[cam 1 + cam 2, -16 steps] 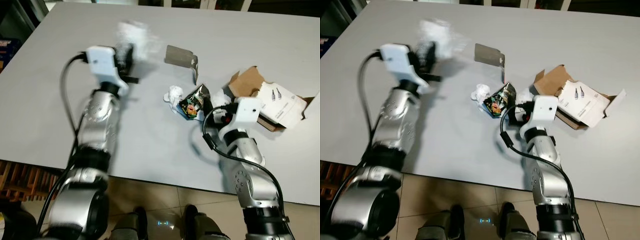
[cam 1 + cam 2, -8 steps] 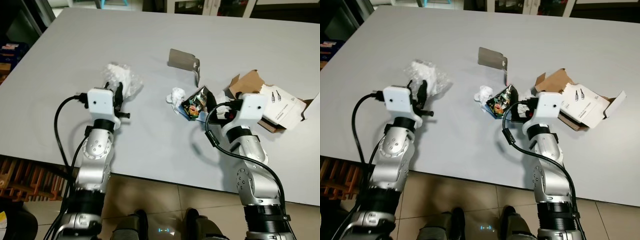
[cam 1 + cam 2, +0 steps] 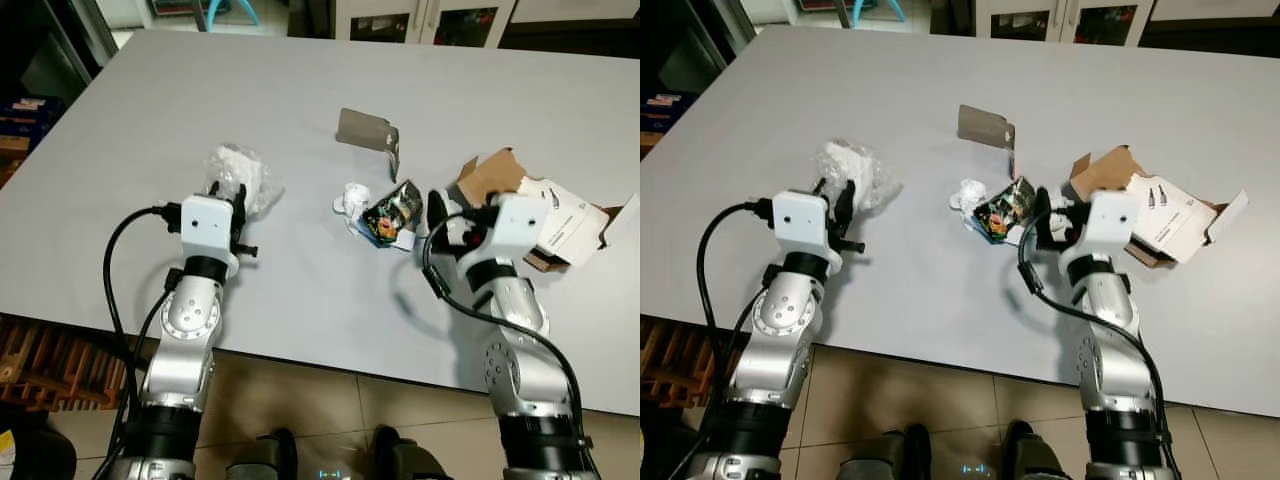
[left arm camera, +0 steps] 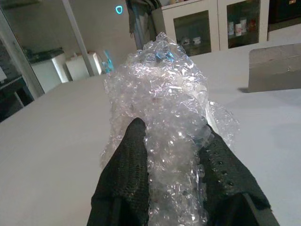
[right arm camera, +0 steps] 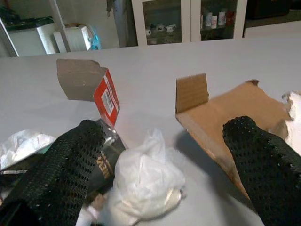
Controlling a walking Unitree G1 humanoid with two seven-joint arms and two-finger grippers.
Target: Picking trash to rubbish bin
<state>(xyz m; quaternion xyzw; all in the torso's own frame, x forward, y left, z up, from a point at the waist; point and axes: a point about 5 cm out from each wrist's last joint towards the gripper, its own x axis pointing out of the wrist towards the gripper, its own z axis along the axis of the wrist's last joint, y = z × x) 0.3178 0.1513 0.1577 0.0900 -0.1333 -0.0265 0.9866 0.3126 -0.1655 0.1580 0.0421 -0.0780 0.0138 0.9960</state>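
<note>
On the grey table [image 3: 300,90], an opened cardboard box [image 3: 540,200] lay at three o'clock beside the right gripper [image 5: 164,165], whose fingers stood spread around a crumpled white bag [image 5: 146,181]. At nine o'clock, the left gripper [image 4: 171,141] clenched a bubble wrap wad [image 4: 164,99], its fingers' grip plain from the wrist

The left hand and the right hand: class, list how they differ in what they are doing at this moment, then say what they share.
1. The left hand is shut on the bubble wrap; the right hand is open and holds nothing.
2. The bubble wrap sits gripped between the left hand's fingers; a white crumpled wad lies loose between the right hand's spread fingers.

Shared: both have two black textured fingers and work low over the grey table.
</note>
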